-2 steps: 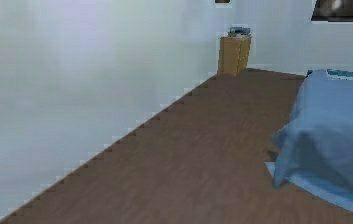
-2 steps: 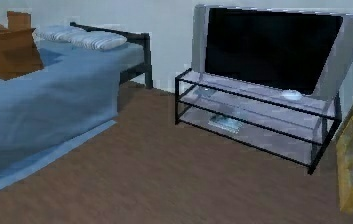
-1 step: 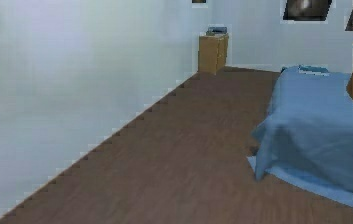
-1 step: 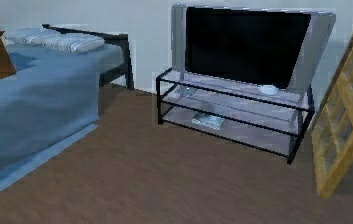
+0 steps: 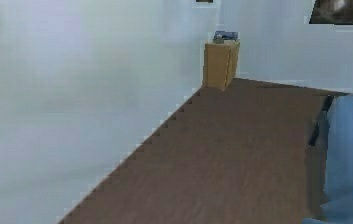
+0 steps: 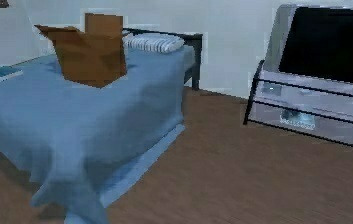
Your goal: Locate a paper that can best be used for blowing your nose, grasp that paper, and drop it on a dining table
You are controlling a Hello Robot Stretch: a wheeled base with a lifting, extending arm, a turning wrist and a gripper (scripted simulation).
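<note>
Could not tell the gripper's state or where the tissue paper lay, and risked missing it by skipping the dark clutter (image 5: 224, 37) atop the wooden cabinet (image 5: 220, 68) or the bed (image 6: 74, 120).

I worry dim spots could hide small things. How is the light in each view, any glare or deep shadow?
Forward view: even light, wall bright, wooden cabinet in the corner well lit, no glare. Arm side view: floor darkens under the bed edge; television screen dark, without reflections.
</note>
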